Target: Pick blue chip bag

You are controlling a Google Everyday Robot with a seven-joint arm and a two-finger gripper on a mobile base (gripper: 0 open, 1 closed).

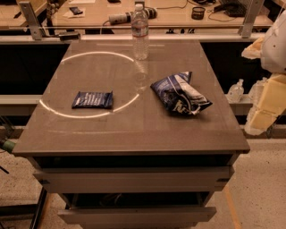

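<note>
The blue chip bag [180, 94] is a large, crumpled, puffy dark blue bag with white patches. It lies on the right half of the grey table top [129, 129]. A small flat dark blue packet [93, 99] lies on the left half. My gripper [255, 89] hangs at the right edge of the view, beyond the table's right side and well apart from the bag. Its cream fingers [268, 105] stand apart with nothing between them. The white arm casing [276, 42] is above them.
A clear water bottle [140, 32] stands upright at the table's back middle. Two drawers [134, 179] below the top are pulled partly out. A desk with cables and small items [178, 13] runs behind. Small bottles [236, 91] stand on a ledge to the right.
</note>
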